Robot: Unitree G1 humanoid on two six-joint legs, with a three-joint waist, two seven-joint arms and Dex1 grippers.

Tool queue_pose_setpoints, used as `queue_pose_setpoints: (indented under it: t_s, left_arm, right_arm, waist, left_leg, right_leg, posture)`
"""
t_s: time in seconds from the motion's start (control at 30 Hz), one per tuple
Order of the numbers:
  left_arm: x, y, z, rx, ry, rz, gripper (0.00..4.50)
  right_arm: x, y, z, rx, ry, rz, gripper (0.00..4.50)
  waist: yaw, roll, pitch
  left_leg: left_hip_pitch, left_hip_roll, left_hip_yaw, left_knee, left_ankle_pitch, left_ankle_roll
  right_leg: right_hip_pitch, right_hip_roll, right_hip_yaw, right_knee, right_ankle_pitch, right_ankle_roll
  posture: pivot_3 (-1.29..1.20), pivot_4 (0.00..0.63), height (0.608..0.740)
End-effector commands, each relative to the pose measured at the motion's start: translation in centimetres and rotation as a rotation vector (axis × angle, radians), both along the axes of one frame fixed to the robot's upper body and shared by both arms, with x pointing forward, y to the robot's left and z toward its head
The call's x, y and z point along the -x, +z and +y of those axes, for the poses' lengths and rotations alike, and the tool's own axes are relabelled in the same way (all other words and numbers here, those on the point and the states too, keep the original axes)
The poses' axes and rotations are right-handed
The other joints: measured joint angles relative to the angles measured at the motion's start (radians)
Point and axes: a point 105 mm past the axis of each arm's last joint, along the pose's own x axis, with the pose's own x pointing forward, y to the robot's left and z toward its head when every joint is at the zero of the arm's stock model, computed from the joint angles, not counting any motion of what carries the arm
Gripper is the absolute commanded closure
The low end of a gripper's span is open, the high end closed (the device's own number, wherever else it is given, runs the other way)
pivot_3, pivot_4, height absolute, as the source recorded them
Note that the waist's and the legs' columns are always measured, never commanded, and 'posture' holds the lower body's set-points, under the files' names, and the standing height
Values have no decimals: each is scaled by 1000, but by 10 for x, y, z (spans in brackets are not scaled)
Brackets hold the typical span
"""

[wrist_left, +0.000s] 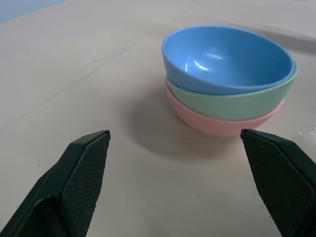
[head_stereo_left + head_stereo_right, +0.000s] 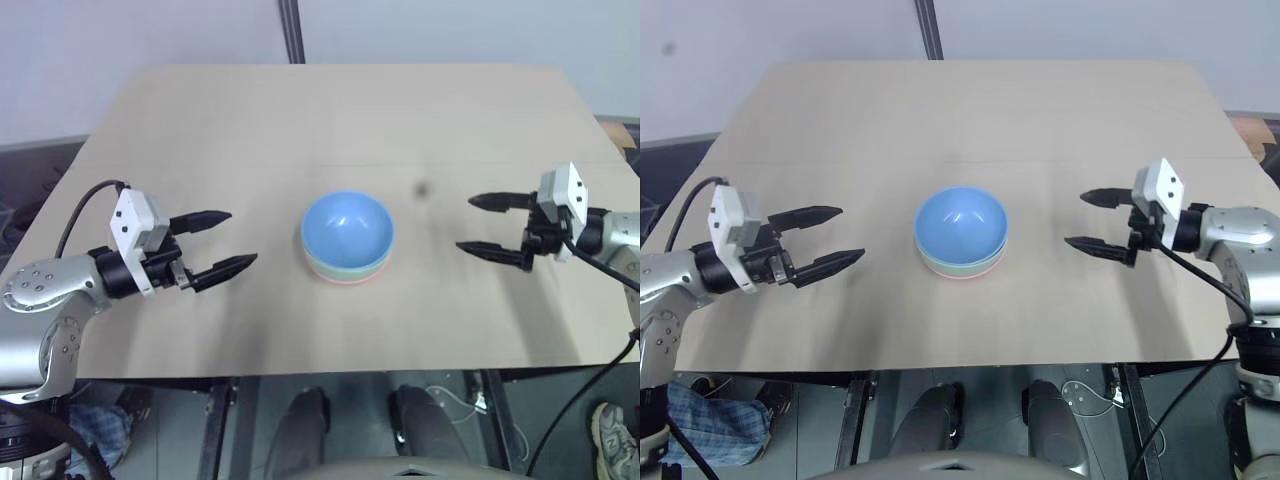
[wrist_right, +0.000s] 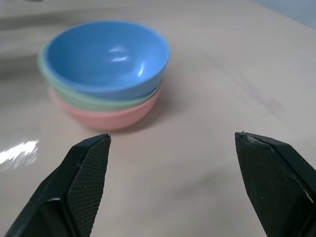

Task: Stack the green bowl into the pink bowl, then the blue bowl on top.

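Jaws wide and empty on both: left gripper (image 2: 218, 242), right gripper (image 2: 487, 226), flanking the stack. Mid-table (image 2: 200, 120): blue bowl (image 2: 347, 226) nested in green bowl (image 1: 237, 101), in pink bowl (image 1: 217, 123).

Nested as they are, the green bowl (image 1: 232, 101) and the pink bowl (image 1: 217, 123) show just their outer walls and rims; their insides are covered by the blue bowl (image 1: 222, 57) (and by each other). The table's (image 2: 250, 120) near corners are cut off behind the arms.
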Motion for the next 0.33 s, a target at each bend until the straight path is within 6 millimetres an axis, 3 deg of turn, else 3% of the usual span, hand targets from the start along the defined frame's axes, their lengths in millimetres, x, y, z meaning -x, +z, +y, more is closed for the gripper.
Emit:
queue_pose_setpoints:
  t_s: [0.03, 0.33]
  left_arm:
    - [6, 12, -1, -9, 3, -54, 0]
    - [7, 6, -1, -41, 7, -55, 0]
  right_arm:
    - [0, 11, -10, 14, 7, -65, 294]
    - [1, 10, -10, 23, 21, -66, 294]
  waist:
    - [-4, 0, 0]
    - [0, 0, 0]
  left_leg:
    - [0, 0, 0, 0, 0, 0]
    - [0, 0, 0, 0, 0, 0]
  right_leg:
    - [0, 0, 0, 0, 0, 0]
    - [0, 0, 0, 0, 0, 0]
  posture:
    - [0, 150, 740]
    - [0, 150, 740]
